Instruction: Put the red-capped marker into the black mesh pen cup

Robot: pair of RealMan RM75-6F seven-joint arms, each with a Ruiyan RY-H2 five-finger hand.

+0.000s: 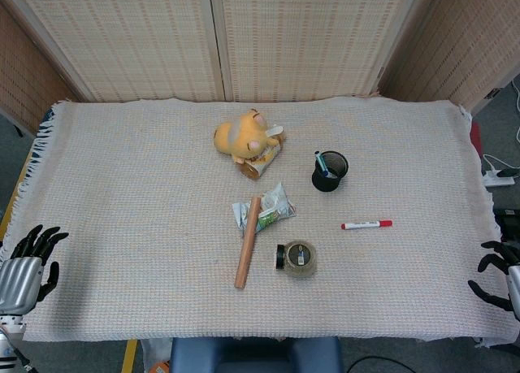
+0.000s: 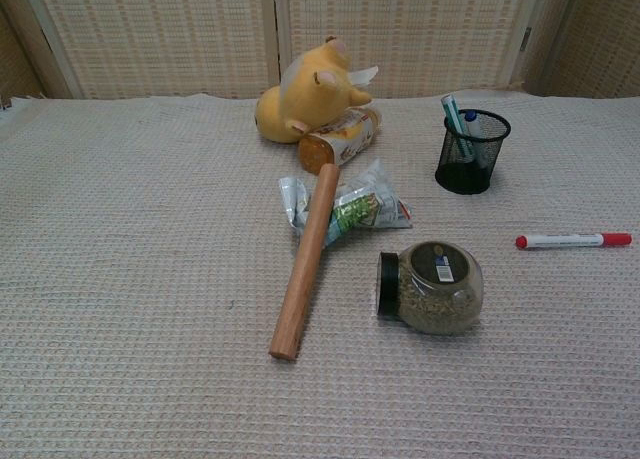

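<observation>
The red-capped marker (image 1: 366, 224) (image 2: 573, 240) lies flat on the woven cloth, right of centre, its white barrel running left to right. The black mesh pen cup (image 1: 330, 171) (image 2: 472, 151) stands upright behind and left of it, with pens inside. My left hand (image 1: 28, 261) hangs at the table's front left corner, fingers spread, holding nothing. My right hand (image 1: 497, 273) sits at the front right edge, fingers apart and empty, well clear of the marker. The chest view shows neither hand.
A wooden rolling pin (image 1: 247, 242) (image 2: 305, 260) lies across a crumpled snack bag (image 1: 267, 208). A jar of seeds (image 1: 297, 258) (image 2: 431, 287) lies on its side in front of the marker's left. A yellow plush toy (image 1: 244, 136) rests on a bottle (image 2: 338, 139) at the back.
</observation>
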